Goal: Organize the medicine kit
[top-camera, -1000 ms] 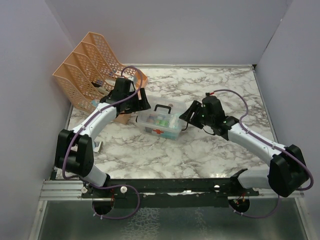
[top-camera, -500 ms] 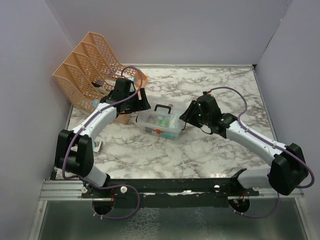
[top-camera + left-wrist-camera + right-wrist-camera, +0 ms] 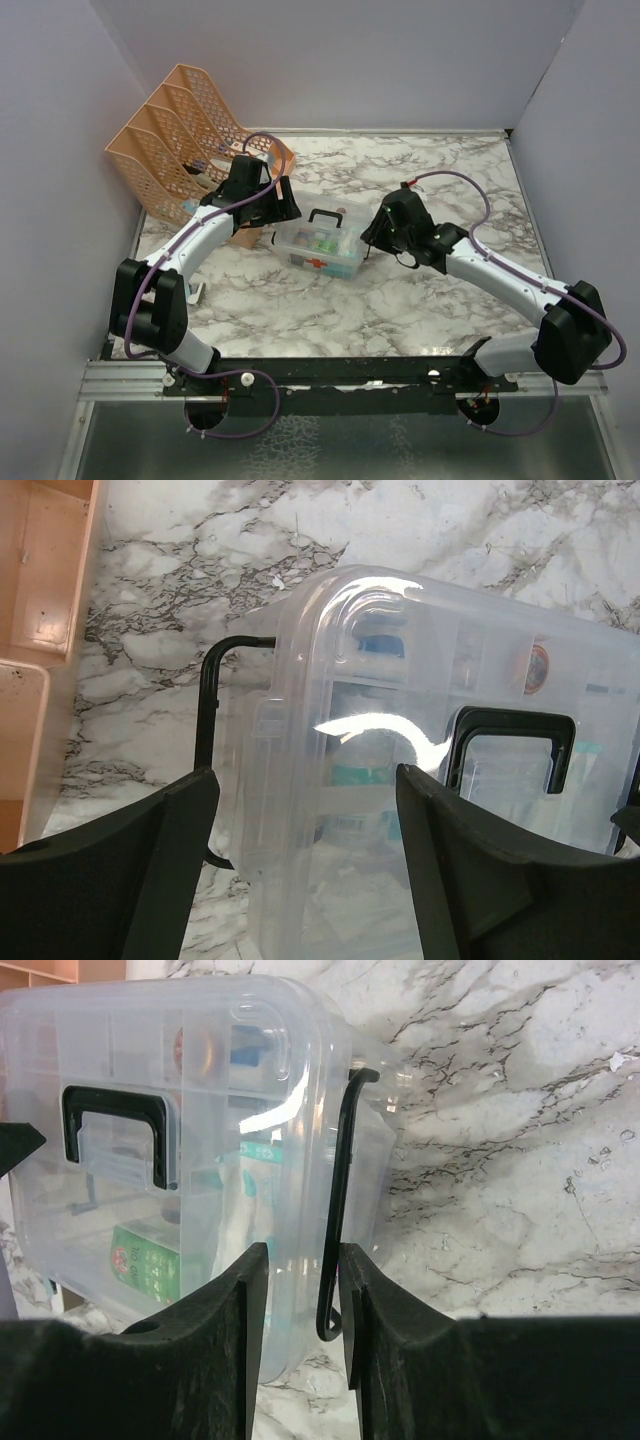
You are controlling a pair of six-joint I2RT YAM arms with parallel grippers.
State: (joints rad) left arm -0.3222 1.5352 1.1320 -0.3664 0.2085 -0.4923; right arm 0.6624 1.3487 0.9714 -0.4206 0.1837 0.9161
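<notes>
The medicine kit [image 3: 320, 248], a clear lidded box with a black top handle [image 3: 324, 215], stands mid-table between both arms. My left gripper [image 3: 284, 220] is at its left end. In the left wrist view the left gripper [image 3: 308, 865] is open and straddles that end of the kit [image 3: 420, 680], beside a black wire side clip [image 3: 207, 710]. My right gripper [image 3: 368, 235] is at the kit's right end. In the right wrist view the right gripper [image 3: 303, 1310] has narrowed around the clear end wall and its black wire clip [image 3: 340, 1190], with a sliver of gap left.
A peach mesh file rack [image 3: 180, 130] stands at the back left, just behind the left arm, and its edge [image 3: 40, 630] shows in the left wrist view. Grey walls close in the marble table [image 3: 450, 160] on three sides. Small packets, one green [image 3: 140, 1265], show inside the kit.
My right gripper has turned a little at the kit's right end and its jaws have narrowed around the wire clip. The left arm and the kit have stayed put.
</notes>
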